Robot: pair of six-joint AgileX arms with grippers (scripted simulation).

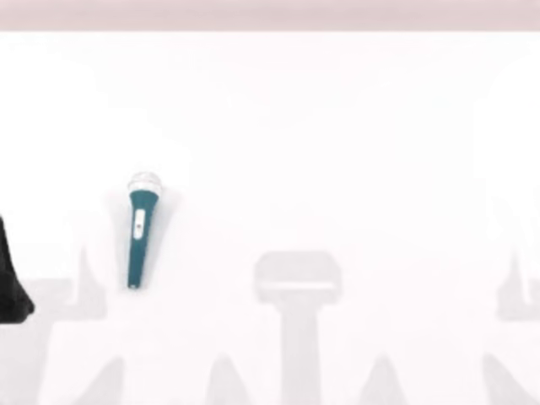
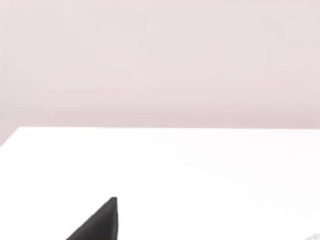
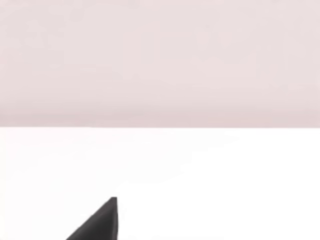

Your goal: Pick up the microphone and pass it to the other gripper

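The microphone [image 1: 140, 234] lies flat on the white table at the left, its silver mesh head pointing to the far side and its teal handle toward the near edge. A white switch panel shows on the handle. A black part of my left arm [image 1: 10, 285] pokes in at the left edge, well apart from the microphone. In the left wrist view one black fingertip [image 2: 102, 226] shows, with nothing against its inner face. My right arm, the other gripper, is outside the top view; its wrist view shows one black fingertip [image 3: 102, 226] over bare table. Both grippers hold nothing.
The white table [image 1: 337, 152] ends at a pale pink far wall [image 1: 270, 13]. Grey shadows of the arms and the camera stand fall along the table's near side.
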